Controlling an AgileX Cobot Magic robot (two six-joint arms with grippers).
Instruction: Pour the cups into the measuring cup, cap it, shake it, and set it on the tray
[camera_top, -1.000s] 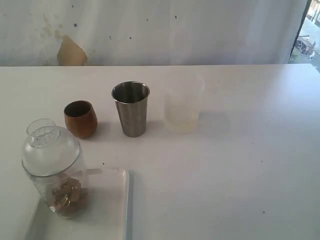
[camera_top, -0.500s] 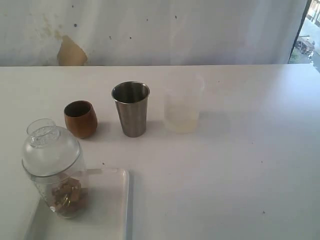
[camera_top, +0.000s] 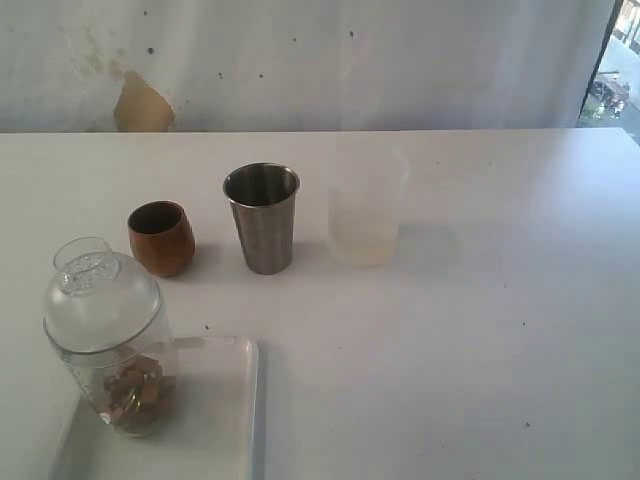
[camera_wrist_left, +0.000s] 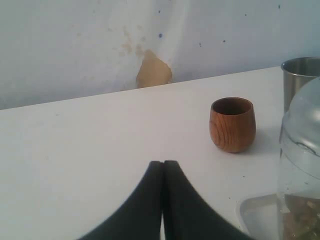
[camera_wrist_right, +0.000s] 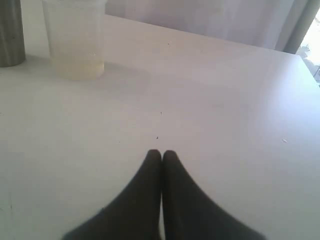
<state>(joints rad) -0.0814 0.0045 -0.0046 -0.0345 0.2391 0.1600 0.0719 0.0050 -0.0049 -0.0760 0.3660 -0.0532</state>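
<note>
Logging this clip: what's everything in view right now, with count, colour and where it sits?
wooden cup: 1, brown, on the table, left of the steel tumbler in the exterior view
steel tumbler: 1, silver, upright, mid-table
beaker: 1, frosted, right of the steel tumbler
measuring cup: 1, clear with brown bits inside, standing on the tray
lid: 1, clear, domed, on the measuring cup
tray: 1, white, near left of the table
table: 1, white
wall: 1, whitish with a tan patch, behind the table
left gripper: 1, black, shut, empty
right gripper: 1, black, shut, empty
</note>
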